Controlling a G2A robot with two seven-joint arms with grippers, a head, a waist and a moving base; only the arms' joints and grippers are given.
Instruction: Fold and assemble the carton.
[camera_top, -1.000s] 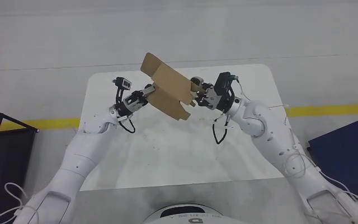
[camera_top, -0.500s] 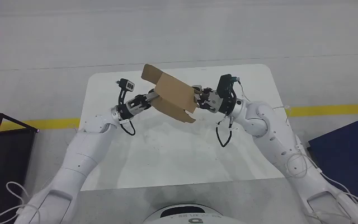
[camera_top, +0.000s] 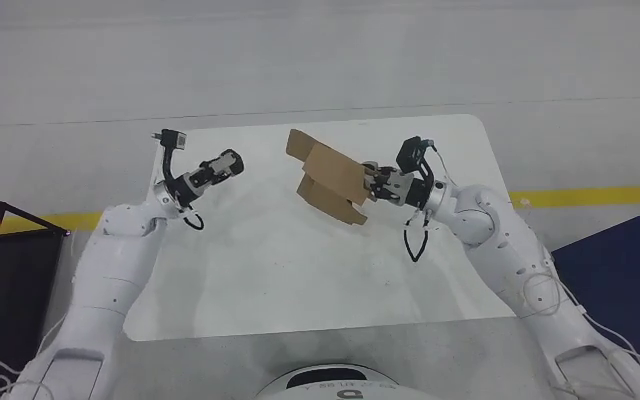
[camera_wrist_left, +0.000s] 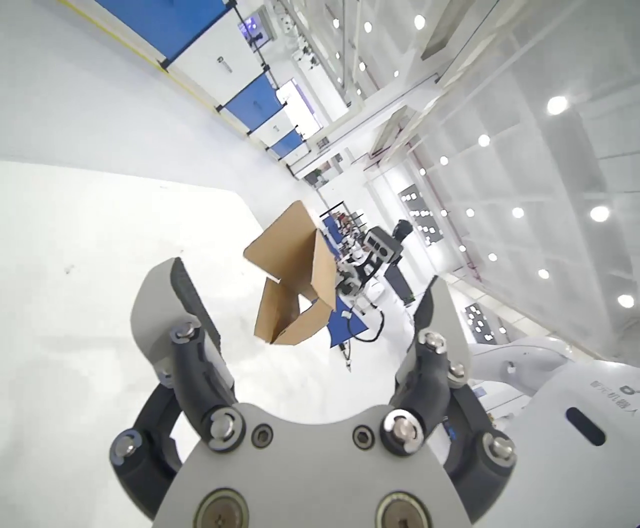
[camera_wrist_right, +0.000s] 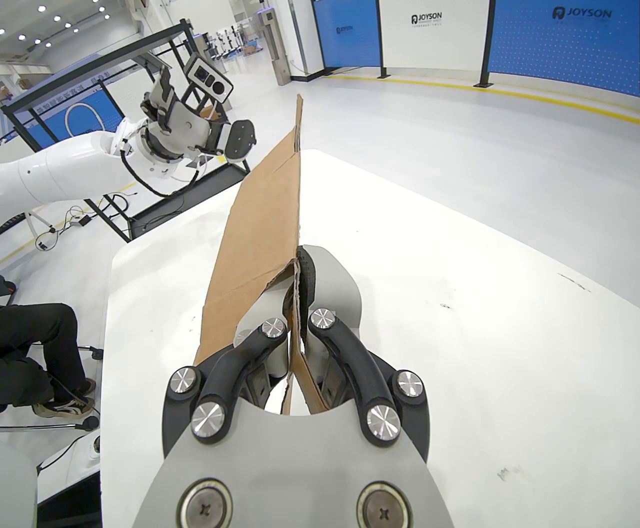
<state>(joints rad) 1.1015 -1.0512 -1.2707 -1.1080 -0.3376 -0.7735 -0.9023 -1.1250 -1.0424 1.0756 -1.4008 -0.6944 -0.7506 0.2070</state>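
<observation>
A brown cardboard carton (camera_top: 328, 179), partly opened into a sleeve with loose flaps, hangs above the middle of the white table (camera_top: 300, 280). My right gripper (camera_top: 372, 184) is shut on one edge of the carton (camera_wrist_right: 260, 220), the cardboard pinched between its fingers (camera_wrist_right: 312, 280). My left gripper (camera_top: 232, 162) is off to the left of the carton, apart from it, open and empty. In the left wrist view the carton (camera_wrist_left: 295, 280) floats well beyond the spread fingers (camera_wrist_left: 185, 295). The left gripper (camera_wrist_right: 235, 142) also appears far off in the right wrist view.
A black metal frame (camera_wrist_right: 125, 220) stands past the table's left edge. A seated person's legs (camera_wrist_right: 35, 345) are near the table's near-left side. Bare table surface lies on all sides below the carton.
My left gripper has let go of the carton, opened and drawn back to the left. The right gripper has carried the carton a little to the right and lower.
</observation>
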